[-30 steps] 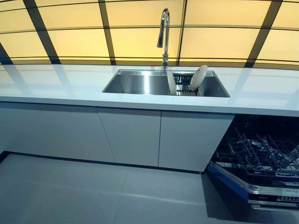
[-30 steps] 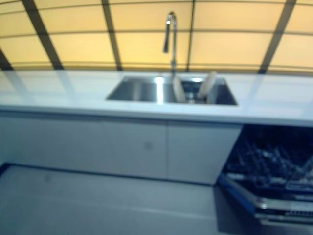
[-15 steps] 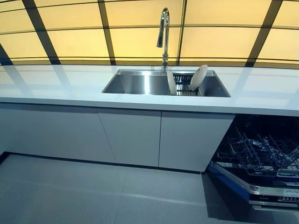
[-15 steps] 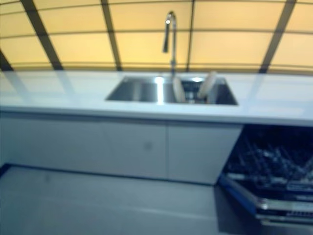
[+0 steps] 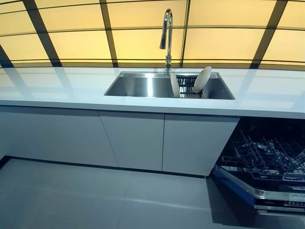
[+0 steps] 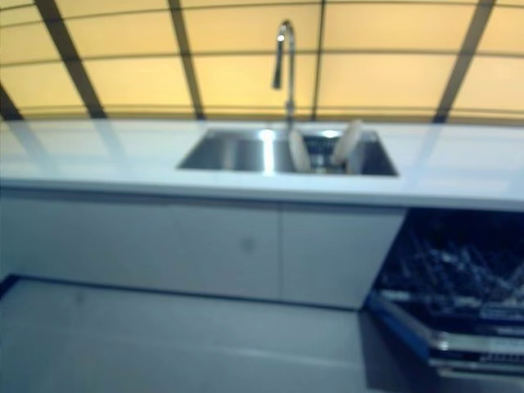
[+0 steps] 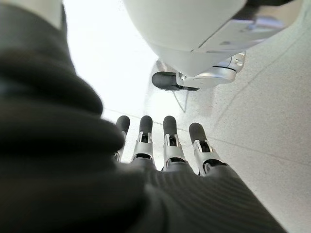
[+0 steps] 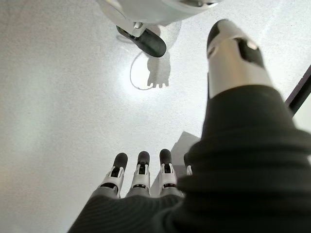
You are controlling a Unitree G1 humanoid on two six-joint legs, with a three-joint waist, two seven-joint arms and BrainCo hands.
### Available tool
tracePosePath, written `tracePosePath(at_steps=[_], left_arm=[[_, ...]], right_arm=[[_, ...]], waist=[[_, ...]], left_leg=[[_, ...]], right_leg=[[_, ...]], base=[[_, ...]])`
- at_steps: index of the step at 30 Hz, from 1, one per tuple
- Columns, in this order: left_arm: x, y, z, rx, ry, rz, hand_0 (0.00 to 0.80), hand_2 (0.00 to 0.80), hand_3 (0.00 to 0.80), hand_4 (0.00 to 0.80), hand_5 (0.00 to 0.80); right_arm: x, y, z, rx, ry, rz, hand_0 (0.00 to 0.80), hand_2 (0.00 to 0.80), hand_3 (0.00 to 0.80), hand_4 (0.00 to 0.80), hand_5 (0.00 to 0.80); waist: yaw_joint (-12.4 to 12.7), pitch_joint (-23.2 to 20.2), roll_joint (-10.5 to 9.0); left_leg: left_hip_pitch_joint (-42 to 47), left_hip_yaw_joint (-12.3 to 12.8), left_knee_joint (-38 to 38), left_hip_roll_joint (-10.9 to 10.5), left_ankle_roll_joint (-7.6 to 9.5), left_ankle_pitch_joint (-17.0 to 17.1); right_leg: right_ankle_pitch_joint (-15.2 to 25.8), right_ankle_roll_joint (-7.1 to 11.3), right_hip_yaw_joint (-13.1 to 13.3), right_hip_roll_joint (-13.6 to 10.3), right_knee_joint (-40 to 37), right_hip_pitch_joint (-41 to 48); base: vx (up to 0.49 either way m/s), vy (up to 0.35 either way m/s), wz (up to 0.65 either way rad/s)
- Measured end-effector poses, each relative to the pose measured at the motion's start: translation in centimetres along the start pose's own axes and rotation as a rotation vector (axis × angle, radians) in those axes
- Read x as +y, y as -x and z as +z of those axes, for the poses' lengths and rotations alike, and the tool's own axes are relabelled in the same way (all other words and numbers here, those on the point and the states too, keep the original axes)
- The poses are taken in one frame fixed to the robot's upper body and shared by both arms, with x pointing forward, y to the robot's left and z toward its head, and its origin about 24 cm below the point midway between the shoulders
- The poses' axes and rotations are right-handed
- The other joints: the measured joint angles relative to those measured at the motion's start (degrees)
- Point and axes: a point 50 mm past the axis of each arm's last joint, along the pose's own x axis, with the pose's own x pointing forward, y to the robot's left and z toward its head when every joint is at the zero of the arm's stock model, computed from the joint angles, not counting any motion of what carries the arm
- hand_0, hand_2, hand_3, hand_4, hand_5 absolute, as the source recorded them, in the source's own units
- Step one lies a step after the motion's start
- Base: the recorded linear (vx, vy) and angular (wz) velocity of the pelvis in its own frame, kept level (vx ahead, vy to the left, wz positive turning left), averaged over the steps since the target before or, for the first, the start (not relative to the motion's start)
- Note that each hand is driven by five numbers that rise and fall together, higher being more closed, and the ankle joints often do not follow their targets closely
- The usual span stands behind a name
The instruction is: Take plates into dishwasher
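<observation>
Plates (image 5: 202,79) stand in sink (image 5: 138,85); dishwasher (image 5: 267,167) lower right.

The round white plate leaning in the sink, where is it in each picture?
Left eye view: the white plate leans in the dark rack at the sink's right end, just right of the tap.
Right eye view: the same spot, white plate right of the tap.
Left wrist view: not in it.
Right wrist view: not in it.
Shared landmark: the tap behind the sink.
</observation>
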Motion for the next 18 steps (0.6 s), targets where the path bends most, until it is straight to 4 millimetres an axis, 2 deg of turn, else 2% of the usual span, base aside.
tracePosePath(at_steps=[9, 12, 14, 15, 16, 17, 18], left_arm=[[0.1, 0.0, -0.5, 0.022, -0.008, 0.008, 0.000, 0.000, 0.000, 0.000, 0.000], [0.1, 0.0, 0.2, 0.014, -0.043, 0.019, 0.000, 0.000, 0.000, 0.000, 0.000], [0.3, 0.0, 1.3, -0.002, -0.047, 0.032, 0.000, 0.000, 0.000, 0.000, 0.000], [0.4, 0.0, 1.7, -0.009, -0.047, 0.037, 0.000, 0.000, 0.000, 0.000, 0.000], [0.6, 0.1, 2.9, -0.032, -0.032, 0.047, 0.000, 0.000, 0.000, 0.000, 0.000], [0.5, 0.2, 3.3, -0.041, -0.024, 0.046, 0.000, 0.000, 0.000, 0.000, 0.000], [0.3, 0.1, 3.1, -0.037, -0.019, 0.040, 0.000, 0.000, 0.000, 0.000, 0.000]], right_arm=[[0.1, 0.0, -0.1, 0.005, 0.006, 0.019, 0.000, 0.000, 0.000, 0.000, 0.000], [0.0, 0.0, 0.2, 0.007, -0.011, 0.018, 0.000, 0.000, 0.000, 0.000, 0.000], [-0.5, -0.1, 1.5, -0.007, -0.028, 0.013, 0.000, 0.000, 0.000, 0.000, 0.000], [-0.6, -0.1, 1.9, -0.013, -0.029, 0.011, 0.000, 0.000, 0.000, 0.000, 0.000], [-1.3, -0.2, 3.1, -0.028, -0.028, 0.007, 0.000, 0.000, 0.000, 0.000, 0.000], [-1.8, -0.3, 3.3, -0.031, -0.026, -0.003, 0.000, 0.000, 0.000, 0.000, 0.000], [-2.2, -0.3, 3.1, -0.026, -0.025, -0.013, 0.000, 0.000, 0.000, 0.000, 0.000]], waist=[[0.00, 0.65, -0.54], [0.02, 1.85, -0.27], [0.17, 4.28, -0.39], [0.27, 5.04, -0.75], [0.86, 7.91, -1.63], [1.57, 9.09, -1.06], [1.52, 9.69, -1.01]], left_leg=[[0.02, 0.03, 0.25, 0.32, 0.01, 0.00], [-0.32, 0.04, 1.63, 0.47, -0.09, -0.40], [-5.73, -0.11, 11.43, 0.42, -1.40, -2.95], [-7.42, -0.05, 14.51, 0.19, -1.55, -3.11], [-14.64, 0.02, 28.46, -0.46, -2.02, -2.83], [-18.18, -0.24, 35.77, -0.34, -3.16, -2.02], [-20.53, -0.59, 38.78, -0.58, -3.07, -2.27]], right_leg=[[-0.07, -0.06, 0.12, 0.17, -0.14, -0.02], [-0.97, -0.06, 0.22, 0.31, 1.25, -0.30], [-3.79, -1.27, 1.87, 0.18, 7.00, -4.13], [-4.34, -1.63, 2.20, -0.16, 8.52, -5.06], [-6.10, -3.17, 3.05, -0.46, 14.30, -8.26], [-6.71, -3.65, 3.26, -0.02, 16.04, -8.47], [-7.18, -4.10, 3.11, -0.20, 16.19, -7.84]], base=[[0.044, -0.102, 0.00], [-0.038, -0.134, 0.02], [-0.106, -0.123, 0.00], [-0.072, -0.101, -0.18], [0.003, -0.030, -0.21], [0.075, 0.019, -0.14], [0.095, 0.060, -0.01]])
